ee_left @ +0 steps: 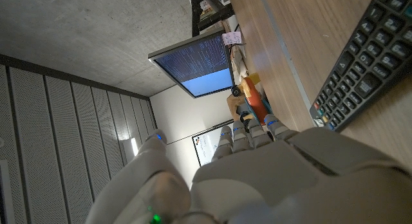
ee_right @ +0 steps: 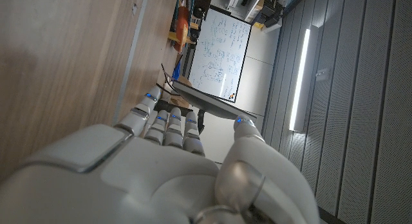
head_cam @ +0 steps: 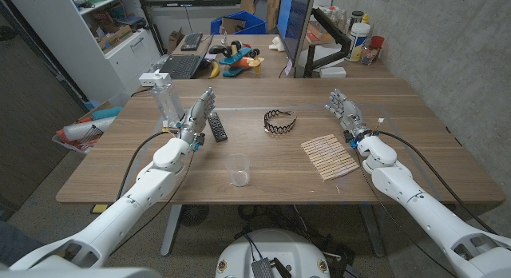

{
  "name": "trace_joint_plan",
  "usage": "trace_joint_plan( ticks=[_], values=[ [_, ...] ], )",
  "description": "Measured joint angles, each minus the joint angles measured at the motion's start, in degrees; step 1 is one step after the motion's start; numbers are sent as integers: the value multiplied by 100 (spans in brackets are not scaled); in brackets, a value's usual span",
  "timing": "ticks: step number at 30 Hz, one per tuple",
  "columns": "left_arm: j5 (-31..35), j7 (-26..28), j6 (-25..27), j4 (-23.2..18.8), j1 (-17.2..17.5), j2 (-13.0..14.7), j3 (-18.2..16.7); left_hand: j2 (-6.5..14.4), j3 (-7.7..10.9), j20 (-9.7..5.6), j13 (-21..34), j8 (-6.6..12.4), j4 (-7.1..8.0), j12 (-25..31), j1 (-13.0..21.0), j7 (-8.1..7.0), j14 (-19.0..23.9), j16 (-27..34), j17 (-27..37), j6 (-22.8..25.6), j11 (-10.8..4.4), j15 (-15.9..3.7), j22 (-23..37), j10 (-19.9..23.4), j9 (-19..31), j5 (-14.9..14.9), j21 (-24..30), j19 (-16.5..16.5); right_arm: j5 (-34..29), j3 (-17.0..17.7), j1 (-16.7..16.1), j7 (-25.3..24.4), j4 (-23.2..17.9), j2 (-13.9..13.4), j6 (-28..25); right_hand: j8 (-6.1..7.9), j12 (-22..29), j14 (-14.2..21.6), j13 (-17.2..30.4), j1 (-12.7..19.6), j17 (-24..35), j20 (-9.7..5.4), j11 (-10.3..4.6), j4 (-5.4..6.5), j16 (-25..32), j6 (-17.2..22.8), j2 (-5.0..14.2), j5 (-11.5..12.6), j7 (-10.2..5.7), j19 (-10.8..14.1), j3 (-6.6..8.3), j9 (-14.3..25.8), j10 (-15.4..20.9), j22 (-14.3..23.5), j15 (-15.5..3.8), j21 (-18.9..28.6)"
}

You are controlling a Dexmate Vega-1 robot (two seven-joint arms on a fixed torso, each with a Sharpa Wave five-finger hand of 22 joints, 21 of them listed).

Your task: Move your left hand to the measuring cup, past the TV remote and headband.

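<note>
A small clear measuring cup [head_cam: 239, 170] stands upright near the table's front middle. The black TV remote [head_cam: 217, 126] lies farther back to its left, and the black wavy headband [head_cam: 280, 121] lies to the remote's right. My left hand [head_cam: 198, 118] stands with fingers straight and apart, just left of the remote, holding nothing. In the left wrist view my left hand [ee_left: 257, 179] is held up beside the remote. My right hand [head_cam: 345, 113] is at the right side of the table, fingers extended and empty; the right wrist view shows my right hand [ee_right: 161, 166] over bare wood.
A tall clear container [head_cam: 165, 98] stands just behind my left hand near the table's left edge. A mat of wooden slats [head_cam: 329, 156] lies near my right hand. A monitor [head_cam: 294, 26] stands at the far edge, with a second desk behind.
</note>
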Motion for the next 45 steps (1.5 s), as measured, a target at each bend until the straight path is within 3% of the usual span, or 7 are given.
trace_joint_plan(
  ticks=[32,33,45],
  values=[
    [336,213,-245,-453,422,236,-101,45,23,52,-26,0,-23,34,45,-33,56,0,-1,93,9,13,-1,52,-1,-25,-82,52,-92,-21,18,-89,-104,7,21,0,-1,31,-14,0,1,0,-1,0,0,61,0,0,1,2,0,-1,-1,-1,30,-44],
    [474,234,-442,-473,444,246,-105,45,34,52,-26,0,-34,34,45,-33,56,0,-1,93,9,13,-1,51,-1,-25,-82,52,-93,-23,20,-90,-138,8,22,0,-1,31,-14,0,1,-3,-1,0,0,61,0,0,1,42,0,-1,-1,-1,30,-44],
    [760,385,-512,-715,675,373,-132,76,21,75,-26,40,-72,34,75,6,85,0,-1,135,39,42,-1,82,-1,-25,-105,76,-94,-23,36,-91,-150,11,22,0,-1,31,-14,0,1,-2,-1,-14,0,61,0,0,1,42,-14,-1,-1,-1,30,-44]
  ],
)
